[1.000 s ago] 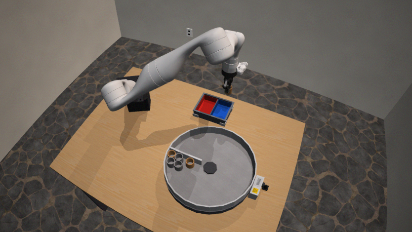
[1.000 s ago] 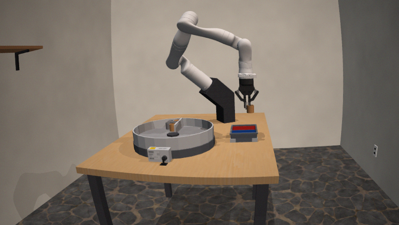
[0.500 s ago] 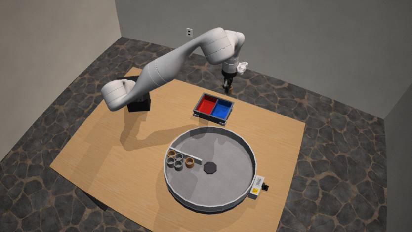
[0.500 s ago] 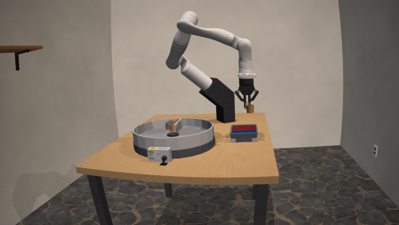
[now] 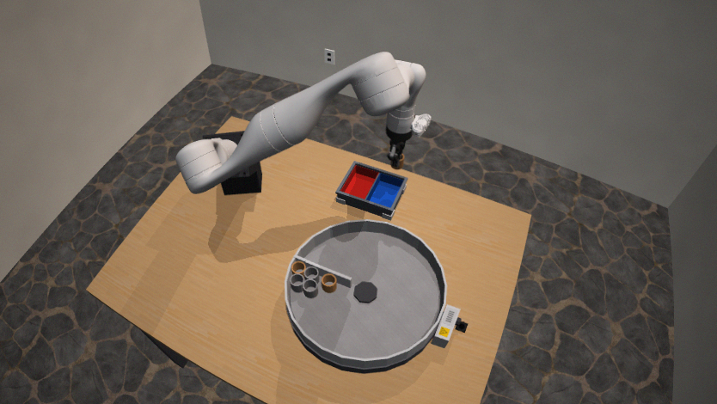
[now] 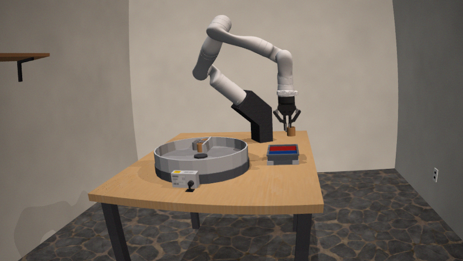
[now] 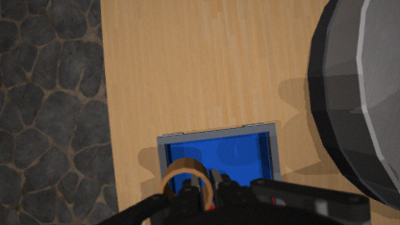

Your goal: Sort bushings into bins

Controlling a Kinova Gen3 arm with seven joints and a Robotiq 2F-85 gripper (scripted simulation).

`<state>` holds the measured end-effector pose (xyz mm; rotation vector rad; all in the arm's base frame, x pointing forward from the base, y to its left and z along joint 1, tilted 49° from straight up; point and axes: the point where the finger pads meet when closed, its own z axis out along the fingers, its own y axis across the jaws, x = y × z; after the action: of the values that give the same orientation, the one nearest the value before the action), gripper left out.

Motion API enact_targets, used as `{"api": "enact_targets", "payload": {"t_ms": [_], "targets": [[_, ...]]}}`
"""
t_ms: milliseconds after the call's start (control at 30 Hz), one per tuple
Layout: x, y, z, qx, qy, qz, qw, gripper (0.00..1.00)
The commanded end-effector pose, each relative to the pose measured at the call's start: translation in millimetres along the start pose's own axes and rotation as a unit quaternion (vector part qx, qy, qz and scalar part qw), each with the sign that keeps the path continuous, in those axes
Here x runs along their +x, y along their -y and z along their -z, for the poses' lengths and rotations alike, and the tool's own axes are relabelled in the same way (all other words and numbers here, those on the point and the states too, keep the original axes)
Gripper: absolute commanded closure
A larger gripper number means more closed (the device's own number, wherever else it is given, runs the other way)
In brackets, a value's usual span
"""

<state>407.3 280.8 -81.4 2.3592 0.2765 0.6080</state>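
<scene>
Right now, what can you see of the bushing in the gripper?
The held bushing is a short bronze-coloured sleeve, hollow, with a thin wall and an open top rim. It hangs upright from the gripper, which is shut on its wall, one finger inside the bore. Nothing else touches it. It is in the air above the blue bin, near the bin's edge on the floor side, in the wrist view. The red bin lies alongside.
</scene>
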Motion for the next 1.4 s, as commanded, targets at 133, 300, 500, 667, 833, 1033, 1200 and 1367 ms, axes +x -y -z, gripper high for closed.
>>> {"api": "enact_targets", "payload": {"t_ms": [133, 300, 500, 667, 833, 1033, 1200, 1367], "targets": [[-0.8, -1.8, -23.7, -0.003, 0.000, 0.001, 1.000, 1.00], [-1.0, -1.9, -38.0, -0.003, 0.000, 0.001, 1.000, 1.00], [-1.1, -2.0, -52.3, -0.003, 0.001, 0.001, 1.000, 1.00], [-1.3, -2.1, -66.6, -0.003, 0.001, 0.001, 1.000, 1.00], [-1.3, -2.1, -71.4, -0.003, 0.001, 0.001, 1.000, 1.00], [-1.3, -2.1, -71.4, -0.003, 0.001, 0.001, 1.000, 1.00], [-1.8, -2.4, -70.9, -0.004, 0.002, 0.001, 1.000, 1.00], [-1.3, -2.2, -71.4, -0.003, 0.001, 0.001, 1.000, 1.00]]}}
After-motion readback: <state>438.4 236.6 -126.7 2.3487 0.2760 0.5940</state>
